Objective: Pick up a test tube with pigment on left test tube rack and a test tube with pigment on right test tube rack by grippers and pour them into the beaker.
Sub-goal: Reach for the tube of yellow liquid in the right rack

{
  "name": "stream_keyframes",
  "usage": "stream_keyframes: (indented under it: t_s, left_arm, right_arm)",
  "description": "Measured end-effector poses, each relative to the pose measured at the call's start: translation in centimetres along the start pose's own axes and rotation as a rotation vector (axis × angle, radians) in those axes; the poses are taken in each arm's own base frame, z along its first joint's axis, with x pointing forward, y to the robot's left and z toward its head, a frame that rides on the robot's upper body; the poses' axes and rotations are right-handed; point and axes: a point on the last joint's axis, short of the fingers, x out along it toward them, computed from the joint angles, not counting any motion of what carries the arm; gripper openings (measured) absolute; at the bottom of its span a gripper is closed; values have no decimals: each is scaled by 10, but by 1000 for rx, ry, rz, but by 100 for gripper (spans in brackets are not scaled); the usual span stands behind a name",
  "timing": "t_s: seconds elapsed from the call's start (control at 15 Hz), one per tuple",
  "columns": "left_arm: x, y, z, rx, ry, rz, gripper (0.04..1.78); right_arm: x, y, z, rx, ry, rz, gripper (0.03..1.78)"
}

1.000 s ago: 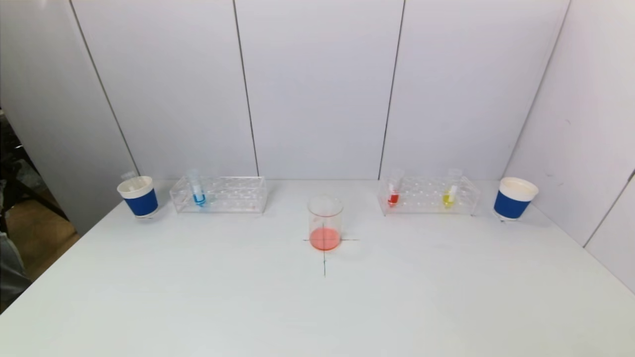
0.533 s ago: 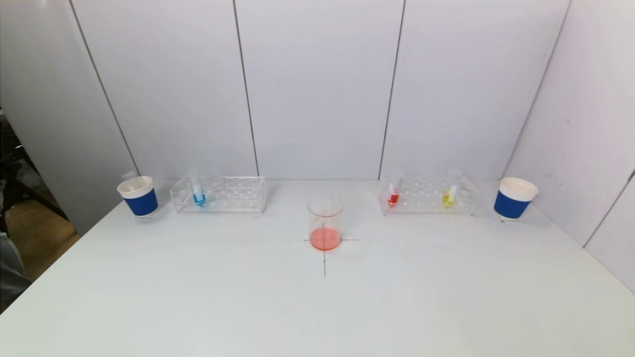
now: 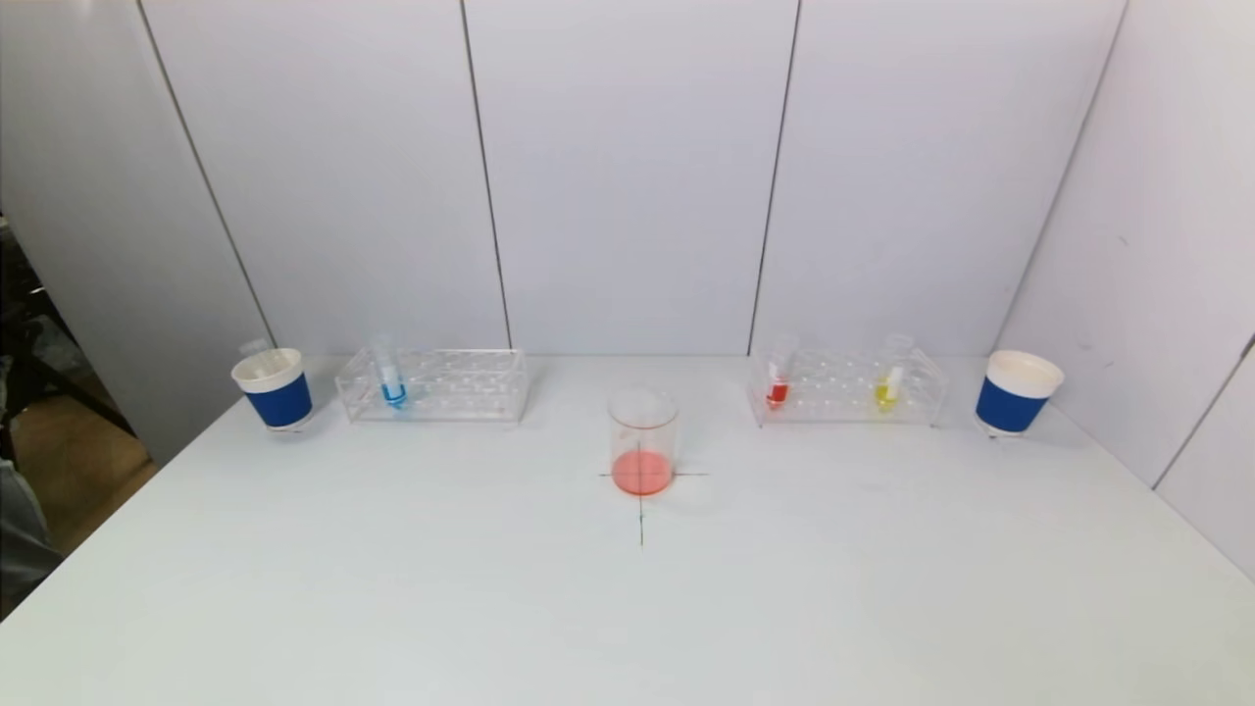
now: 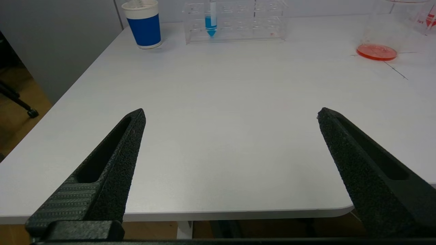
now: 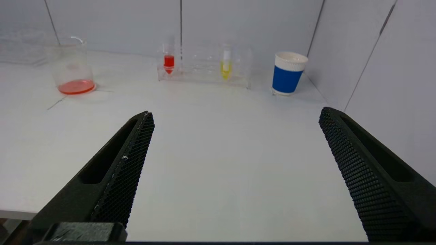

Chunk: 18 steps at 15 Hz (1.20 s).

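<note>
A clear left rack [image 3: 446,384] at the back left holds one tube of blue pigment [image 3: 391,378] [image 4: 211,22]. The clear right rack [image 3: 848,386] holds a red tube [image 3: 778,378] [image 5: 169,61] and a yellow tube [image 3: 890,380] [image 5: 226,66]. A glass beaker [image 3: 642,441] with a shallow layer of red liquid stands on a cross mark at the table's middle. Neither arm shows in the head view. My left gripper [image 4: 231,114] hangs open over the near left table edge, nothing between its fingers. My right gripper [image 5: 235,114] is open and empty near the front right.
A blue-and-white paper cup [image 3: 274,389] with an empty tube in it stands left of the left rack. A second cup [image 3: 1017,392] stands right of the right rack. White wall panels close the back and right. The table's left edge [image 4: 85,71] drops to the floor.
</note>
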Motion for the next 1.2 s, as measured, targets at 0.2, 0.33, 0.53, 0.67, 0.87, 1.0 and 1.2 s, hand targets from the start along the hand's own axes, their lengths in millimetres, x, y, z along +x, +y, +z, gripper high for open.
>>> stream_keyframes:
  t_s: [0.2,0.33,0.53,0.67,0.87,1.0,1.2]
  left_arm:
    - [0,0,0,0,0,0,176]
    - [0,0,0,0,0,0,176]
    - [0,0,0,0,0,0,176]
    - [0,0,0,0,0,0,176]
    - [0,0,0,0,0,0,176]
    - [0,0,0,0,0,0,176]
    - [0,0,0,0,0,0,176]
  right_arm:
    - [12,-3,45,-1,2,15,176]
    - [36,-6,72,0,36,22,176]
    - [96,-10,97,3,111,31,176]
    - [143,-12,98,8,153,32,176]
    - [211,-13,81,14,193,29,176]
    - [251,-13,62,15,190,26,176]
    - [296,-13,32,17,178,24,176]
